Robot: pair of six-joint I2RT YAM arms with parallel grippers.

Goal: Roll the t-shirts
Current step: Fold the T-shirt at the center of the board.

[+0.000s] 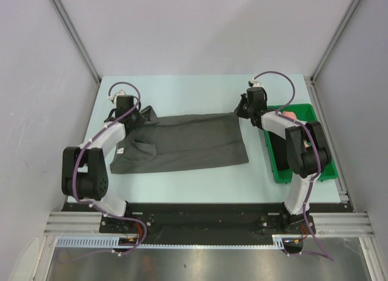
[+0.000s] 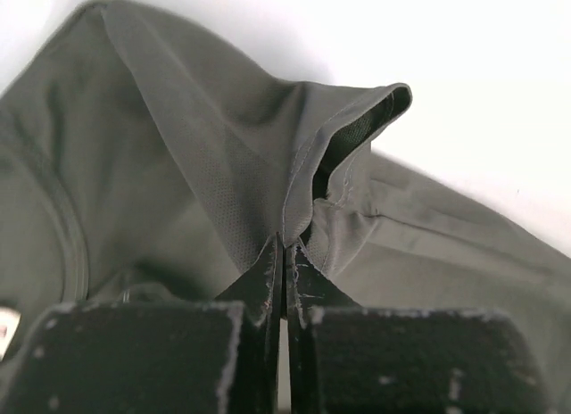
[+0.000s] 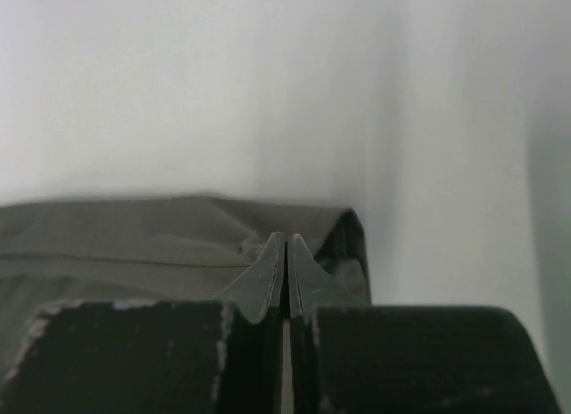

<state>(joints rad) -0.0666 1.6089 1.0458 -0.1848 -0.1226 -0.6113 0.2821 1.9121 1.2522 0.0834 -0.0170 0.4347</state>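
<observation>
Left tool (image 2: 284, 246), right tool (image 3: 284, 243) pinch crosswise t-shirt (image 1: 188, 142), neck leftward.

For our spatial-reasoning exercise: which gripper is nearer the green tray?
Right. The right gripper is at a corner of the dark grey t-shirt, beside the green tray; the left gripper is at the shirt's opposite end, with the shirt between it and the tray.

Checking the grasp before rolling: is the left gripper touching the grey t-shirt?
Touching. The left wrist view shows the left gripper shut on a fold of the grey t-shirt, the cloth tented up from the pinch.
</observation>
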